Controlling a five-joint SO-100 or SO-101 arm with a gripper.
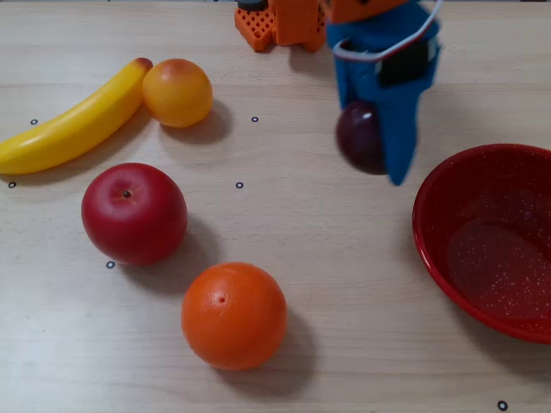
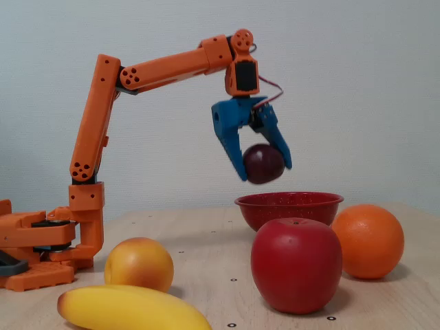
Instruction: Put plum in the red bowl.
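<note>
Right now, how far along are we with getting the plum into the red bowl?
Done: the hand is shut on the plum and has it well clear of the table, as the fixed view shows. In hand: the carry; in the overhead view the plum sits left of the red bowl, not over it. Left: travel over the bowl, which looks empty, and release. The other fruit sits apart from this.

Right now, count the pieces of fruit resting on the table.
4: yellow banana and round yellow-orange peach far left, big red apple below them, orange nearest. The dark plum is airborne, held.
</note>
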